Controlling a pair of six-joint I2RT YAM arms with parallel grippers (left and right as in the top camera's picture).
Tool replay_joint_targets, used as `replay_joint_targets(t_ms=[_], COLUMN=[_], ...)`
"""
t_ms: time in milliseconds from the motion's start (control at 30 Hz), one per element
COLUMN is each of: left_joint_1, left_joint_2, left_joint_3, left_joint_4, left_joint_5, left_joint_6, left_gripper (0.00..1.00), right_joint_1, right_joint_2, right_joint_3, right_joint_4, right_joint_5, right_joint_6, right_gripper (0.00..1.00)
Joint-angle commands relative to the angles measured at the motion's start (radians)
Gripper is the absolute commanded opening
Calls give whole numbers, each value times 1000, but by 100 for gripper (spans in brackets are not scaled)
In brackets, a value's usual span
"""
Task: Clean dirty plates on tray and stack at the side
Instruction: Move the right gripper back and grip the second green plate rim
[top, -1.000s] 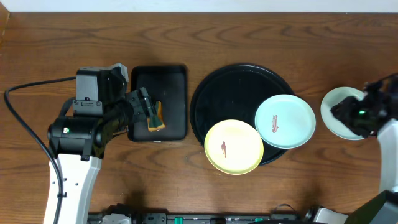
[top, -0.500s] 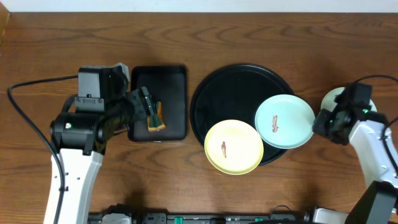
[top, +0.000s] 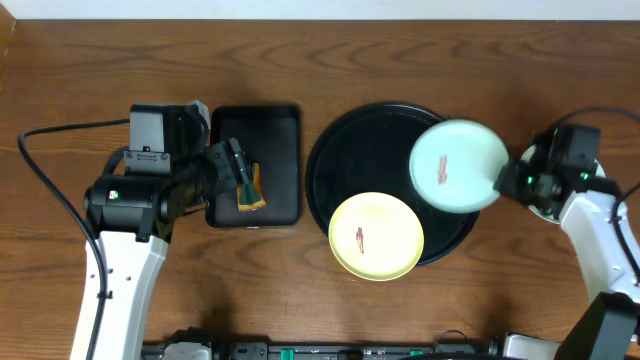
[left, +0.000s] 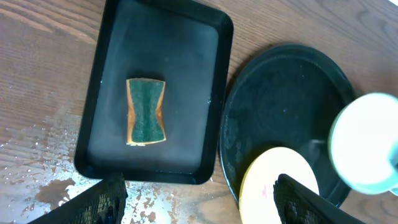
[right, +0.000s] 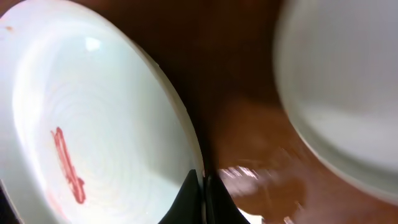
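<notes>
A pale mint-green plate (top: 455, 165) with a red smear is raised and tilted over the right side of the round black tray (top: 365, 150). My right gripper (top: 506, 183) is shut on its right rim; in the right wrist view the fingertips (right: 202, 194) pinch the plate's edge (right: 106, 118). A pale yellow plate (top: 376, 236) with a small smear lies on the tray's front rim. Another mint plate (right: 348, 81) lies on the table to the right, mostly under my right arm. My left gripper (left: 205, 202) hangs open above the left side of the rectangular tray.
A small rectangular black tray (top: 270, 130) left of the round tray holds a green and yellow sponge (left: 146, 112). Wet patches (left: 50, 180) mark the wood near that tray's front edge. A cable (top: 50, 200) runs along the left side of the table.
My right gripper moved left from the side plate to the mint plate, closed on its rim and lifted it off the tray. The left arm has barely moved.
</notes>
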Motion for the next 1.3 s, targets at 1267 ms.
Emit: replay_joint_targets(t_ms=[1267], left_joint_1=[2], left_joint_2=[291], left_joint_3=[-67], left_joint_4=[98], left_joint_5=[-93], left_joint_6=[28], left_gripper=[63], right_joint_1=[394], right_joint_2=[305], right_joint_3=[731], right_joint_4=[-393], right_joint_5=[-26], right_joint_6=[-178], right_gripper=[38])
